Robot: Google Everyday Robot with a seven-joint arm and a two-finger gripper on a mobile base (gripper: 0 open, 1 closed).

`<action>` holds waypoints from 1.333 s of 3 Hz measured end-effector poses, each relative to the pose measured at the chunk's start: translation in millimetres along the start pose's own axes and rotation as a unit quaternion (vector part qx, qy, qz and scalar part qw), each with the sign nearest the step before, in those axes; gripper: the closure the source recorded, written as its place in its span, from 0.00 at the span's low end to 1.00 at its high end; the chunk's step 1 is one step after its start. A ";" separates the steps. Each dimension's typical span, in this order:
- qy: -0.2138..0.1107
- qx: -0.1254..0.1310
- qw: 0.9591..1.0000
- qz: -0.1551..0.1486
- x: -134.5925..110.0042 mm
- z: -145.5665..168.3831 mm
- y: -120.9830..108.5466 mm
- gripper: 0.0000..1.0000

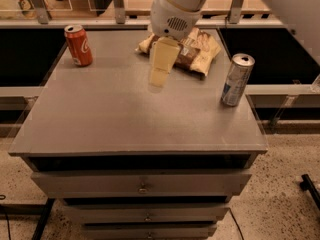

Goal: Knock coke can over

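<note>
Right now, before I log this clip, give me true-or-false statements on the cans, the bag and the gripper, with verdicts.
1. The coke can stands upright. True.
2. The gripper touches the coke can. False: it hangs above the middle of the table top, apart from the can.
3. The silver-and-blue can lies on its side. False: it stands upright near the right edge.
4. The chip bag lies at the back, between the two cans. True.
</note>
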State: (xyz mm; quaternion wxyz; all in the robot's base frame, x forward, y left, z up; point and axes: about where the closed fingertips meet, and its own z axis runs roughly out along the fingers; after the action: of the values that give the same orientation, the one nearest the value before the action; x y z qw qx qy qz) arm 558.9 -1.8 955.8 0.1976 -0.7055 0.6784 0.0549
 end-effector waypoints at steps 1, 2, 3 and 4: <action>-0.041 -0.033 0.997 -0.049 -74.8 53.4 -16.7 0.00; -0.041 -0.032 0.997 -0.049 -75.0 53.6 -16.8 0.00; -0.049 -0.024 0.997 -0.048 -78.8 58.4 -23.0 0.00; -0.084 -0.001 0.996 -0.044 -95.8 77.5 -55.7 0.00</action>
State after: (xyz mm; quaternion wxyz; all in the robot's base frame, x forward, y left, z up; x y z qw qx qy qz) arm 621.2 115.3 929.4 0.2549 -0.7277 0.6279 0.1058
